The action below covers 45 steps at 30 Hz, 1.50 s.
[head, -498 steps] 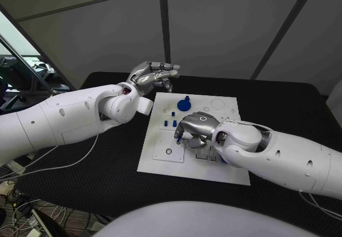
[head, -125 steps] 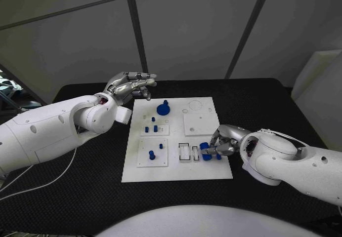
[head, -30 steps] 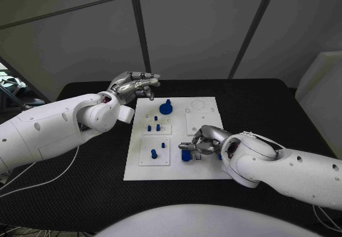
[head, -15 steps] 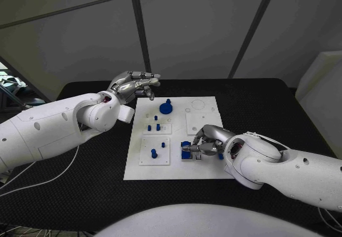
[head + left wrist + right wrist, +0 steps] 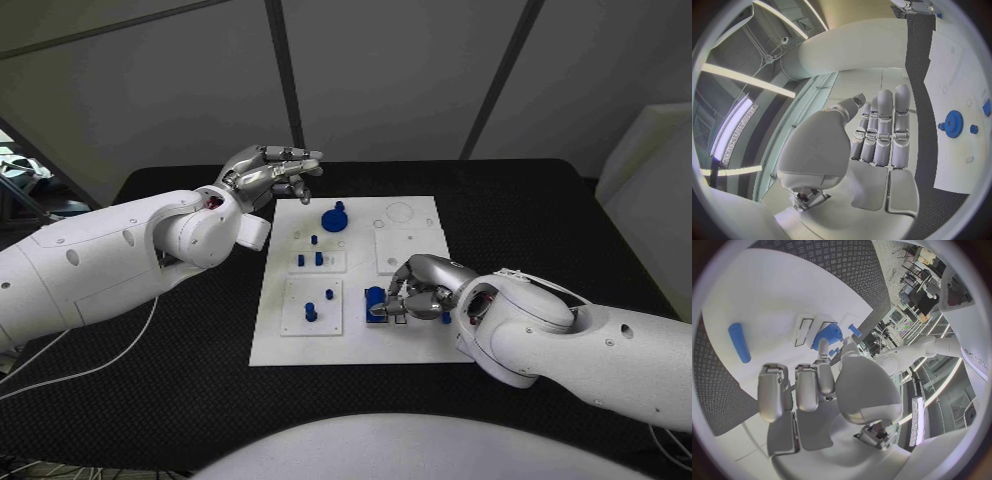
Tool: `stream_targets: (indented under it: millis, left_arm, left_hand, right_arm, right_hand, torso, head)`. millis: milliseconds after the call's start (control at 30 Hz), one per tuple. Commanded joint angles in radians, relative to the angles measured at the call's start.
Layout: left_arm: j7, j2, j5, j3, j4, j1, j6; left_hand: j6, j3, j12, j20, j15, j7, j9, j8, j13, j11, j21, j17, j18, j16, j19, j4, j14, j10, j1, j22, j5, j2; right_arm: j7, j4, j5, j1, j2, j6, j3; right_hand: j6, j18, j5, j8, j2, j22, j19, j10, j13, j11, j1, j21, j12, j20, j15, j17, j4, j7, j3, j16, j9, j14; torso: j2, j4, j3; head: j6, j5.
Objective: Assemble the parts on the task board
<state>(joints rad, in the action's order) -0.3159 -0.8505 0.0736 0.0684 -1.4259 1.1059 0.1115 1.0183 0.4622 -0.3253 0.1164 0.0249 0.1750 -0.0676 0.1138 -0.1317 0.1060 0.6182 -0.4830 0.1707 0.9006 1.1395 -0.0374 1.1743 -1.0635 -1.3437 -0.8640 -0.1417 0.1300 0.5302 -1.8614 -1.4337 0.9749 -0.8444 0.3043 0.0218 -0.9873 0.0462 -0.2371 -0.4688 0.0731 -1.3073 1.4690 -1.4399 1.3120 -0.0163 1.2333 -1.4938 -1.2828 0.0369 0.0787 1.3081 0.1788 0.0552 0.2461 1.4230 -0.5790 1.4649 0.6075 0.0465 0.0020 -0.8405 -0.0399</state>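
The white task board point(image 5: 418, 345) lies mid-table. My right hand point(image 5: 421, 290) hangs over its near middle and rests its fingertips on a blue block point(image 5: 376, 303) lying at the slots; in the right wrist view the blue block point(image 5: 827, 335) sits at the fingertips beside the rectangular slots point(image 5: 805, 327). A blue cylinder point(image 5: 739, 342) lies loose on the board. My left hand point(image 5: 271, 170) is raised off the board's far left corner and holds nothing, its fingers point(image 5: 882, 130) side by side. A blue gear point(image 5: 335, 218) stands at the far side of the board.
Small blue pegs point(image 5: 309, 259) stand in the left middle plate, and further pegs point(image 5: 310, 313) in the near left plate. The blue gear point(image 5: 951, 123) appears to the right of my left hand. Black table point(image 5: 173, 380) surrounds the board.
My right hand has shifted slightly while the blue block has stayed at the slots. The left arm has not moved.
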Motion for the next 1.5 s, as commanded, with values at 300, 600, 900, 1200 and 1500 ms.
stream_targets:
  millis: [300,600,900,1200,1500]
  left_arm:
    - [-0.001,0.000,-0.004,0.001,-0.001,0.001,-0.010]
    - [-0.001,0.002,-0.004,0.001,-0.001,0.001,-0.011]
    - [-0.001,0.004,-0.004,0.001,0.001,0.001,-0.011]
    - [-0.001,0.004,-0.004,0.001,0.002,0.001,-0.013]
    - [0.001,-0.003,-0.004,-0.001,0.006,0.001,-0.012]
  left_hand:
    - [-0.004,-0.003,-0.006,0.003,-0.002,0.002,0.001,-0.005,-0.001,-0.001,-0.005,0.001,0.012,0.002,-0.005,-0.001,-0.007,0.008,0.005,0.001,0.003,-0.004]
    - [-0.005,-0.003,-0.007,0.003,-0.002,0.003,0.001,-0.005,-0.001,-0.001,-0.006,0.002,0.012,0.003,-0.004,-0.002,-0.008,0.009,0.004,0.002,0.003,-0.004]
    - [-0.005,-0.003,-0.007,0.003,-0.002,0.003,0.001,-0.005,-0.001,-0.001,-0.006,0.002,0.012,0.003,-0.004,-0.002,-0.008,0.009,0.004,0.002,0.003,-0.004]
    - [-0.005,-0.003,-0.007,0.003,-0.002,0.003,0.001,-0.005,-0.001,-0.001,-0.006,0.002,0.012,0.003,-0.004,-0.002,-0.008,0.009,0.004,0.002,0.003,-0.004]
    - [-0.005,-0.003,-0.007,0.003,-0.002,0.003,0.001,-0.005,-0.001,-0.001,-0.006,0.002,0.012,0.003,-0.004,-0.002,-0.008,0.009,0.004,0.002,0.003,-0.004]
  right_arm:
    - [0.023,0.023,-0.030,0.001,0.023,-0.033,0.000]
    - [0.036,0.041,-0.034,0.001,0.031,-0.083,0.000]
    - [0.040,0.055,-0.047,0.001,0.034,-0.124,0.001]
    - [0.008,0.042,-0.047,0.001,0.022,-0.063,0.001]
    - [-0.056,-0.040,0.061,0.001,-0.077,0.055,0.000]
  right_hand:
    - [-0.012,-0.016,-0.007,-0.018,0.038,-0.146,0.024,-0.003,0.031,-0.013,0.010,-0.002,-0.003,-0.010,0.010,0.010,0.006,-0.015,-0.004,0.002,-0.014,0.060]
    - [-0.008,-0.016,0.018,-0.036,0.044,-0.148,0.024,-0.005,0.032,-0.022,0.068,-0.003,-0.001,-0.017,0.018,0.012,-0.028,-0.024,-0.014,0.002,-0.036,0.060]
    - [-0.003,-0.017,0.107,-0.044,0.039,-0.151,0.026,-0.006,0.035,-0.026,0.146,-0.004,-0.002,-0.021,0.021,0.019,-0.086,-0.029,-0.037,0.006,-0.052,0.061]
    - [-0.001,-0.017,0.095,-0.045,0.035,-0.151,0.026,-0.006,0.034,-0.022,0.110,-0.004,0.000,-0.020,0.019,0.017,-0.066,-0.024,-0.022,0.004,-0.057,0.060]
    - [0.027,-0.016,0.032,-0.022,0.033,-0.146,0.022,0.002,0.027,-0.015,0.094,0.001,0.014,-0.017,0.014,0.008,-0.051,-0.014,-0.014,-0.002,-0.055,0.059]
  torso:
    - [0.001,-0.0007,-0.0008]
    - [0.000,-0.0004,0.0002]
    - [0.000,0.0001,0.0006]
    - [0.000,0.0003,0.0001]
    - [-0.002,0.0027,-0.0006]
  head:
    - [-0.006,-0.003]
    - [-0.007,-0.004]
    - [-0.006,-0.004]
    - [-0.003,-0.004]
    - [-0.001,0.000]
